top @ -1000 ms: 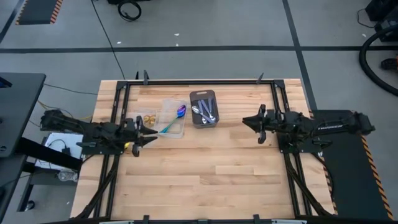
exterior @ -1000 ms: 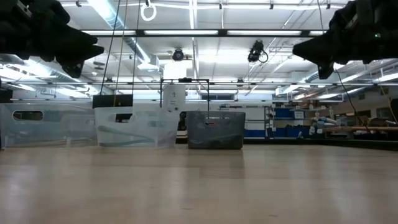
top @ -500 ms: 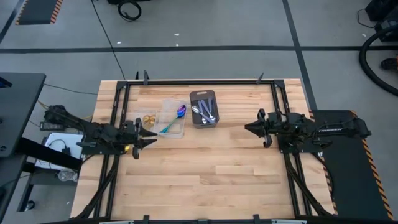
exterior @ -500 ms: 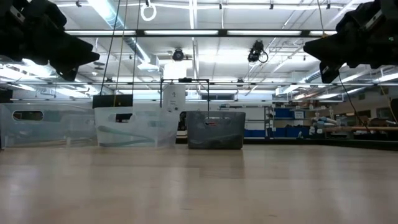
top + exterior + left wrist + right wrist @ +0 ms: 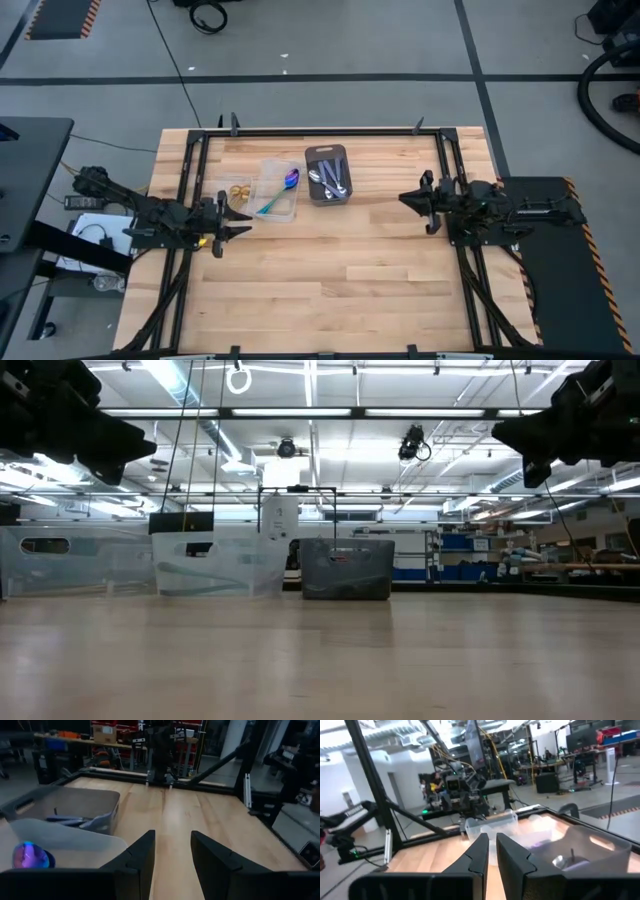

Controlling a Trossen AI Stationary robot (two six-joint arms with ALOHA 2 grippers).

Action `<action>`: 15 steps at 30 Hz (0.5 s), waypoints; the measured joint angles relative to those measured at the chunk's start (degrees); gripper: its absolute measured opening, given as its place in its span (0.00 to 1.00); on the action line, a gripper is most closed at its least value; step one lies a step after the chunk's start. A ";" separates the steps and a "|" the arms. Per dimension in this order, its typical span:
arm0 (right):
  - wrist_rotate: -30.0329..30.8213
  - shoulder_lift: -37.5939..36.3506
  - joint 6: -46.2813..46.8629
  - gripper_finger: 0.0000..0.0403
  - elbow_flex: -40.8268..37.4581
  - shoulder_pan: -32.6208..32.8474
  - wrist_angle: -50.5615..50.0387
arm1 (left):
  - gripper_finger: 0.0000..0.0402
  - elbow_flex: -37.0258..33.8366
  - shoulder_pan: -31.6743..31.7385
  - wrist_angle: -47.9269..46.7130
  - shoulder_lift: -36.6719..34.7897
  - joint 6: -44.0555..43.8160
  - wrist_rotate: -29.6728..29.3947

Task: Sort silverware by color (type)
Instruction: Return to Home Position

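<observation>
Silver spoons (image 5: pixel 331 181) lie in the dark tray (image 5: pixel 326 152) at the table's far middle. Left of it, a rainbow spoon lies in a clear container (image 5: pixel 270 166), and gold spoons (image 5: pixel 237 190) sit further left. My left gripper (image 5: pixel 243 217) hovers level near the gold spoons, open with nothing between its fingers (image 5: pixel 172 855). My right gripper (image 5: pixel 404 198) hovers level over the table's right side, pointing at the tray. Its fingers stand a narrow gap apart with nothing between them (image 5: pixel 492 851).
A black frame (image 5: pixel 320 131) runs along the table's far edge and down both sides. Bare wood lies across the near half (image 5: pixel 330 290). The tray (image 5: pixel 346 568) and clear containers (image 5: pixel 215 565) stand in a row in the low view.
My right gripper has drawn back toward the table's right edge, away from the tray, staying level. My left gripper has kept its place beside the gold spoons. The spoons, tray and containers have not moved.
</observation>
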 joint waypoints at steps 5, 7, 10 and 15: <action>0.02 0.01 -5.01 0.11 0.00 0.00 -1.68 | 0.33 0.00 0.00 -0.81 0.00 -1.71 0.00; 0.01 0.02 -5.54 0.11 0.00 0.00 -1.41 | 0.33 0.00 0.00 -1.63 0.00 0.41 0.01; 0.01 0.02 -5.53 0.11 0.00 0.00 -1.35 | 0.33 0.00 0.00 -2.12 0.00 6.19 0.00; 0.01 0.02 -5.53 0.11 0.00 0.00 -1.31 | 0.33 0.00 0.00 -2.11 0.00 10.15 0.00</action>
